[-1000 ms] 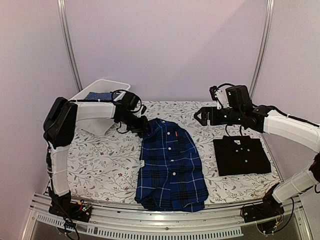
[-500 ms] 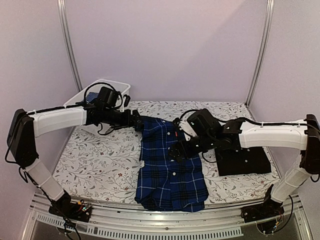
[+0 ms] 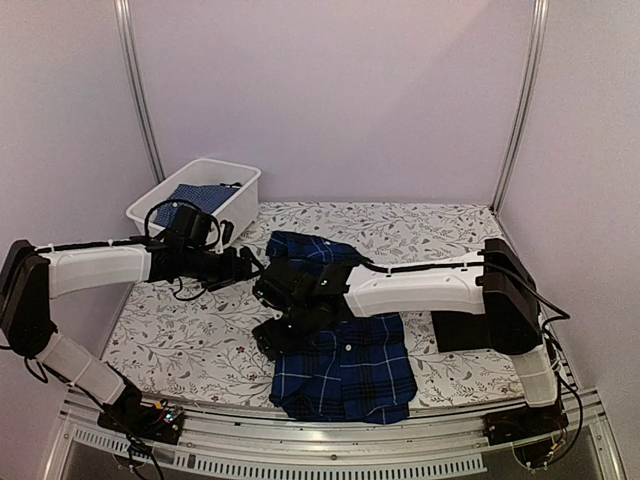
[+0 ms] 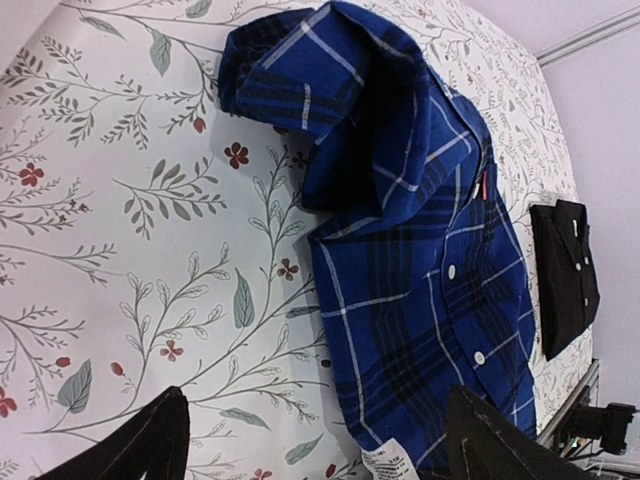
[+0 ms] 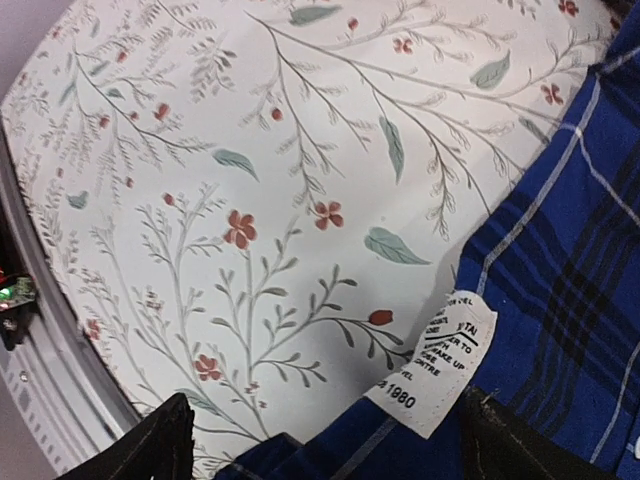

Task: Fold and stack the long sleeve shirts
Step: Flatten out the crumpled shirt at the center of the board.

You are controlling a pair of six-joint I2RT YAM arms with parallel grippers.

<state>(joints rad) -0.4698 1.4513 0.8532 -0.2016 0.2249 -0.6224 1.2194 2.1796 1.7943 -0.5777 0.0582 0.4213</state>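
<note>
On the floral tablecloth (image 3: 190, 330), lilac walls (image 3: 330, 100): both jaws spread.
You see the plaid shirt (image 3: 345, 360) mid-table, collar rumpled, black shirt (image 4: 565, 270) folded at its right; left gripper (image 3: 250, 270) and right gripper (image 3: 275, 335) empty by its left edge; white bin (image 3: 240, 195) far-left.

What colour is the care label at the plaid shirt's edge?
The care label is white with dark print; see right wrist view.
</note>
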